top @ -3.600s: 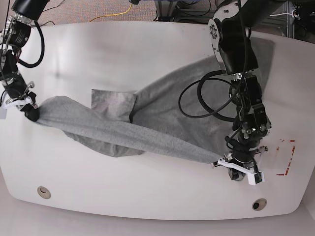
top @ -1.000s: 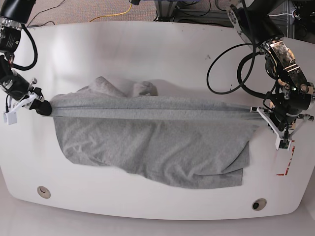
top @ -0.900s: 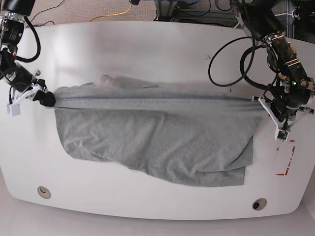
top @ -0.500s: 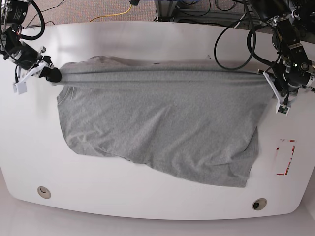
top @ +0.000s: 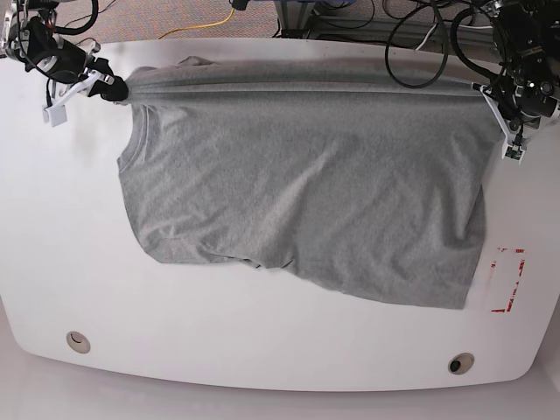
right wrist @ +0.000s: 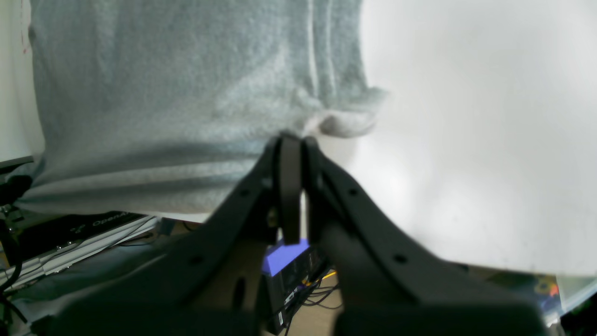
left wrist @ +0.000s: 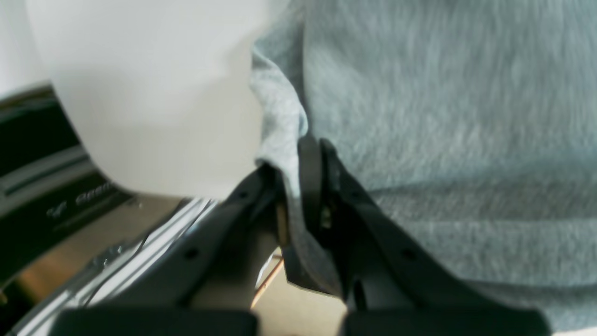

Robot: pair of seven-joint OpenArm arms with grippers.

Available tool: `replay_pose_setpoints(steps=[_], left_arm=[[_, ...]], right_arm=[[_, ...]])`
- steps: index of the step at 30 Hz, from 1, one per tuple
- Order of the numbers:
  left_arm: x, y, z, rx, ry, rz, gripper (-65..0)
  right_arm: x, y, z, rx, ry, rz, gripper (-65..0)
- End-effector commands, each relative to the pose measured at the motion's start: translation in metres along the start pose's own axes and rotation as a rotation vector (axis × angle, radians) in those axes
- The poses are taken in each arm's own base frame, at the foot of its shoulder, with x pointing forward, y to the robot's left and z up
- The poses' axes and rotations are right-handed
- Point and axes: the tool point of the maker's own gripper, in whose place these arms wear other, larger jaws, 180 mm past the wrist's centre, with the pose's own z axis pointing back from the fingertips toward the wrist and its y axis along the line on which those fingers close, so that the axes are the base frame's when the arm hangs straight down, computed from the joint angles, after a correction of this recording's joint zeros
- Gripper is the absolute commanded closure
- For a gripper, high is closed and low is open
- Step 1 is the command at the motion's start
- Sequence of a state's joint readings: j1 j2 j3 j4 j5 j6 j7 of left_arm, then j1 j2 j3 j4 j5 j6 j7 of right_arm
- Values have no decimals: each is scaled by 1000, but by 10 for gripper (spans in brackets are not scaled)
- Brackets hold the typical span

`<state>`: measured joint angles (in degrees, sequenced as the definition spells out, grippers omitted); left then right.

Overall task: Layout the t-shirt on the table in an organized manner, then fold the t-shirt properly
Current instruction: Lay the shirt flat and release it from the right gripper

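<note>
The grey t-shirt [top: 306,184] lies mostly spread on the white table [top: 262,350], and no lettering shows. Its far edge is pulled taut between both grippers near the table's far side. My right gripper [top: 114,87], at the left of the base view, is shut on one end of that edge. At the other end my left gripper [top: 492,94] is shut on the cloth. In the left wrist view the left gripper [left wrist: 298,186] pinches a fold of t-shirt [left wrist: 443,116]. The right wrist view shows the right gripper [right wrist: 291,140] clamped on a hemmed corner of the t-shirt [right wrist: 186,93].
A red tape rectangle [top: 507,280] marks the table at the right, just beside the shirt's lower corner. Two round grommets [top: 77,341] [top: 460,363] sit near the front edge. Cables and frames lie beyond the far edge [top: 350,26].
Both grippers have carried the taut edge toward the table's far side. The shirt has been dragged along and has spread flatter and wider.
</note>
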<state>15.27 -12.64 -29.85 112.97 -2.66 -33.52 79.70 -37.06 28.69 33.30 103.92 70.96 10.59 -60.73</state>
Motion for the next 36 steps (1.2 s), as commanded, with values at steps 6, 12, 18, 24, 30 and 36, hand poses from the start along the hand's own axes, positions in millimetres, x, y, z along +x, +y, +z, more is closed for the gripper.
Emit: replay_pose_setpoints(steps=[6,12,18,24,30,36], left_arm=[[-15,18,4,68,49,-27,0],[-19,16,4,64,60,-33,0],[-17,15,4,63,56,-38,0],[-12,7,2,46,50,-71,0],[-11,4,2,41,51,-80,0],[-11,4,2,41,51,-80,0]], right_arm=[[-2,-4,2,-19,-32,-22,0],[-8,-7,3,-27,-18,-32,-2],[-5,-6,3,-25,-27,-32,-120],[7,5,-4,16,-73,-36,-327],[29,25,-14,81,-140,-35,-352],[54,56,-37,175,-180,-18,-354]])
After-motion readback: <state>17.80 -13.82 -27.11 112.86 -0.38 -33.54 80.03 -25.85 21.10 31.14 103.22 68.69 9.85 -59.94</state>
